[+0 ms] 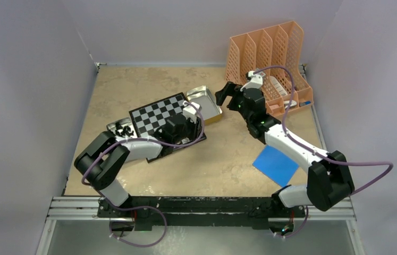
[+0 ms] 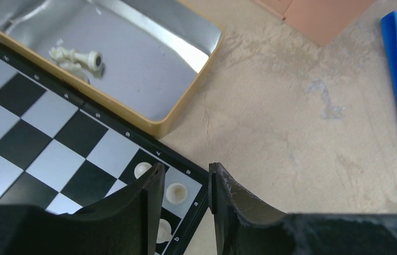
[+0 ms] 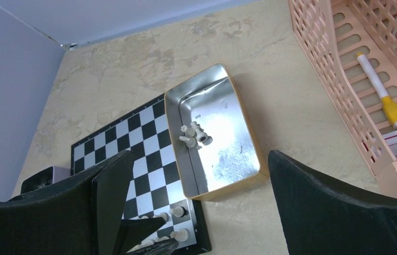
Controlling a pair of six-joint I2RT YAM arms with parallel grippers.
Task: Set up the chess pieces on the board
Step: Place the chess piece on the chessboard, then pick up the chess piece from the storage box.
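Observation:
The board [image 1: 156,114] lies left of centre, its near right corner under my left gripper [image 1: 189,121]. In the left wrist view my left gripper [image 2: 184,178] is open, its jaws standing apart on either side of a pale chess piece [image 2: 176,192] that stands free on the corner square. Two more pale pieces [image 2: 143,169] stand beside it. Pale pieces [image 3: 195,134] lie on their sides in the metal tray [image 3: 241,114] by the board's right edge. My right gripper [image 3: 200,154] hangs wide open above that tray, holding nothing.
A second metal tray [image 1: 112,125] with black pieces [image 1: 125,129] sits at the board's left edge. An orange file rack [image 1: 268,58] holding a marker [image 3: 379,87] stands at the back right. A blue pad [image 1: 276,164] lies under the right arm.

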